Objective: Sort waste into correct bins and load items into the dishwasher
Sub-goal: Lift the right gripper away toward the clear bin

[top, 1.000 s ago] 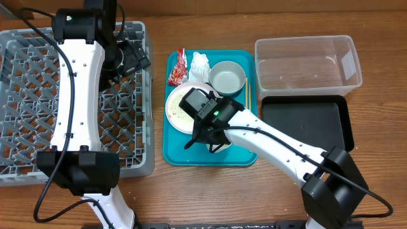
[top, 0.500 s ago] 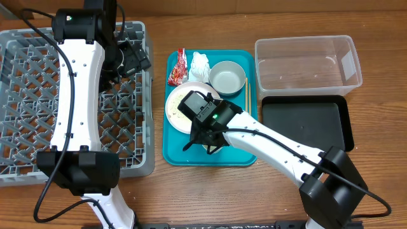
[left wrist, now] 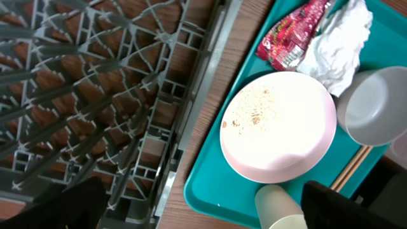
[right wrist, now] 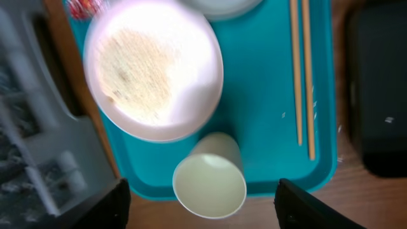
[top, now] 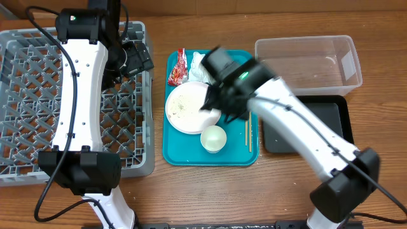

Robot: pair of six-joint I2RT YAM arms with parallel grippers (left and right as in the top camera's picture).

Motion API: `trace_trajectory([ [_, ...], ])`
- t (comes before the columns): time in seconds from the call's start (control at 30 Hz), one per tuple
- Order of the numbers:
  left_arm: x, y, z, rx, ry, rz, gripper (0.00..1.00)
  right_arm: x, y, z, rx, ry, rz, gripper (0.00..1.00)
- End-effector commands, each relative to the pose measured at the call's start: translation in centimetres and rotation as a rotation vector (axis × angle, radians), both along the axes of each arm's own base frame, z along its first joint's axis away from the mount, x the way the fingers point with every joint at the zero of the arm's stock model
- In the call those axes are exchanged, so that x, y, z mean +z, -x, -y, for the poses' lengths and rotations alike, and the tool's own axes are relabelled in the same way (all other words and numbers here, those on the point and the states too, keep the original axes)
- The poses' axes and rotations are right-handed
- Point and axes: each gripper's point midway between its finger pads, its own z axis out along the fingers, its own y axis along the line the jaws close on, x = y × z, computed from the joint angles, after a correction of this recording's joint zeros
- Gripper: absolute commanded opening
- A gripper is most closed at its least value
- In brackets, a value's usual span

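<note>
From overhead I saw the small pale cup [top: 213, 138] standing upright on the teal tray [top: 175, 152], just in front of the white plate [top: 186, 108] and apart from every claw. It looked light, stiff and smooth-walled, so I judged it would tip or slip under a glancing touch, and that a pinch across the rim, one finger inside and one outside, would suit it. The plate carried loose brown crumbs [top: 184, 105] that would slide if it were tilted, so its bare edge seemed the place to hold. The red wrapper [top: 177, 67] and white tissue [top: 198, 60] lay at the tray's far end, both soft and nearly weightless. The chopsticks [top: 248, 137] lay along the tray's right side.

The right claw [top: 226, 107] was motion-blurred over the far half of the tray; its own camera showed its fingers [right wrist: 108, 203] spread wide with nothing between them. The left claw [top: 135, 57] hung wide and empty at the dish rack [top: 38, 95], by its far right corner. On the tabletop [top: 191, 191], the clear tub [top: 308, 38] and black tray [top: 318, 124] sat to the right.

A second earlier the right claw had been low over the cup's spot, hiding it; now it had let go, risen and swung back, uncovering the cup and hiding the bowl [left wrist: 375, 108] from above; the left arm had barely shifted.
</note>
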Motion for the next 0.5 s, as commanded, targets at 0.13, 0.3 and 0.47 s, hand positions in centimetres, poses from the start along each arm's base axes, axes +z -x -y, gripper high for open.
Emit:
trace_trajectory([
  [0.13,-2.2,2.1,6.3,-0.314,0.188,-0.094,0.81,6.3,-6.2,8.2,-0.114,-0.014,0.168,1.0],
  [0.3,-4.3,5.2,10.8,-0.484,0.219,-0.196,0.72,6.3,-8.2,15.2,-0.284,0.045,0.181,1.0],
  [0.47,-6.5,8.0,15.9,-0.646,0.194,-0.247,0.68,6.3,-8.8,19.8,-0.397,0.055,0.179,1.0],
])
